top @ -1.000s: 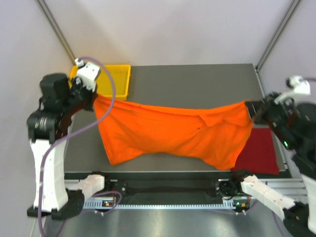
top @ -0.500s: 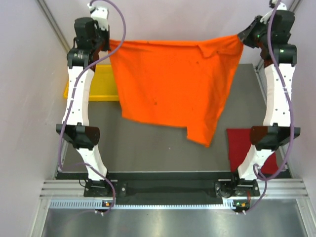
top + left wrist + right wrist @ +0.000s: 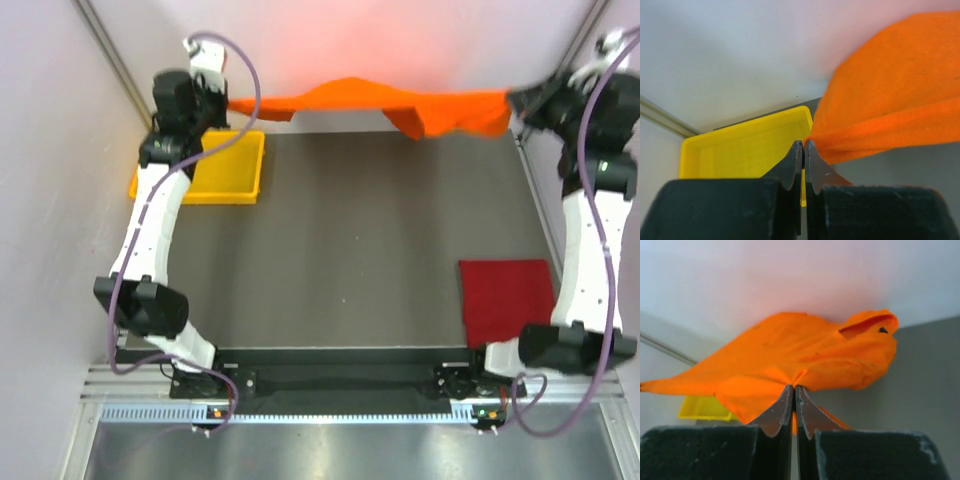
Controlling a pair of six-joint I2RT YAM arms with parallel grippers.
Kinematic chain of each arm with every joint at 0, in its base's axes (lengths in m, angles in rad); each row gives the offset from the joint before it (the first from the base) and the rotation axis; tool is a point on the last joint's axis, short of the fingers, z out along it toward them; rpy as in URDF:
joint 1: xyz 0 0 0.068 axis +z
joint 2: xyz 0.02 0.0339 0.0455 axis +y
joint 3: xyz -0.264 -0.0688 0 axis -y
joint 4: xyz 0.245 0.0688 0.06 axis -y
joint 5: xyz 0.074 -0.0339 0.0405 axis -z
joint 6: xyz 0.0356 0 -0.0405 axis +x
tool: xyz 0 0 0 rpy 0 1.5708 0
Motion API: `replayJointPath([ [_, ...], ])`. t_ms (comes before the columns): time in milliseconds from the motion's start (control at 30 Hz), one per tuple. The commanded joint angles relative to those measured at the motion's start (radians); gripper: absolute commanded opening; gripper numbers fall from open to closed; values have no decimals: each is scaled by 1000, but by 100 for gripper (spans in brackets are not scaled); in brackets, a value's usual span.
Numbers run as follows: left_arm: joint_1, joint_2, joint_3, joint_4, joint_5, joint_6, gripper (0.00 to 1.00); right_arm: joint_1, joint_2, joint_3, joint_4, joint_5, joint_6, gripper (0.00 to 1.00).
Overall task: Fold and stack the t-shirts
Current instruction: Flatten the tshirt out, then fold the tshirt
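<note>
While pulled taut midair, orange t-shirt (image 3: 450, 110), bunched, dark-specked

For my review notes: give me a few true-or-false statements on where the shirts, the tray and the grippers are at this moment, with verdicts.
1. The left gripper and the right gripper are both shut on the orange t-shirt. True.
2. The orange t-shirt lies spread flat on the table. False: it hangs stretched between the two grippers above the table's far edge.
3. The dark red t-shirt lies as a neat rectangle on the table's near right part. True.
4. The dark red t-shirt sits in the yellow tray. False: the tray is at the far left, well apart from that shirt.
</note>
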Motion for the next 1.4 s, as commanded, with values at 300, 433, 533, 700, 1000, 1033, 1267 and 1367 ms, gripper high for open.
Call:
replayJointPath([
  [300,13,-388,-812,-34,292,215,0,-17,-591,-1128,-12,-18,-56,0],
  [433,13,-485,-1008,-158,325,324,0,-16,-729,-1299,-99,-61,-63,0],
  [533,13,-548,-1096,-255,304,384,0,-16,-786,-1384,-142,-75,-54,0],
  [700,14,-554,-1115,-429,255,397,0,-16,-819,-1385,-173,-73,-40,0],
  [1000,14,-375,-1052,-130,114,222,0,-8,-474,-1261,89,-83,-134,0],
  [1033,14,-349,-1044,-116,118,217,0,-7,-419,-1240,97,-82,-160,0],
  [1267,14,-258,-1008,7,97,171,0,-1,-178,-1090,143,-92,-197,0],
  [1367,14,-218,-983,19,101,164,0,3,-73,-1028,101,-93,-218,0],
])
